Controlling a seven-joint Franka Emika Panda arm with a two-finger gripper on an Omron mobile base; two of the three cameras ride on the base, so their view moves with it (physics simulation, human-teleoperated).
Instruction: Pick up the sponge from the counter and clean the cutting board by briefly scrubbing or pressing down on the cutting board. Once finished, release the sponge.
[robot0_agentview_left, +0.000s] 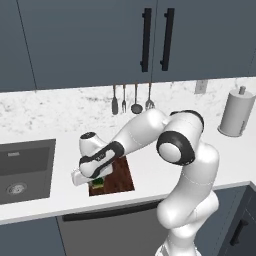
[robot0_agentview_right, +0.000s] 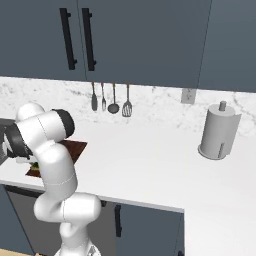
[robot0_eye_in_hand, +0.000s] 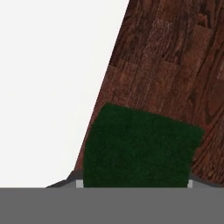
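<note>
The dark reddish-brown cutting board (robot0_agentview_left: 121, 174) lies on the white counter (robot0_agentview_left: 155, 167) near its front edge. My gripper (robot0_agentview_left: 97, 180) points down over the board's front left corner, shut on the sponge (robot0_agentview_left: 98, 183). In the hand view the sponge's dark green top (robot0_eye_in_hand: 140, 148) sits between my fingertips (robot0_eye_in_hand: 79, 182), over the wood grain of the board (robot0_eye_in_hand: 175, 65) beside its edge with the counter (robot0_eye_in_hand: 52, 87). Whether the sponge presses on the wood I cannot tell. From the right base view the board (robot0_agentview_right: 76, 148) shows partly behind my arm.
A dark grey sink basin (robot0_agentview_left: 22, 170) is set into the counter left of the board. Several utensils (robot0_agentview_left: 132, 100) hang on the marble backsplash behind. A paper towel roll (robot0_agentview_left: 236, 112) stands at the back right. Dark cabinets hang above.
</note>
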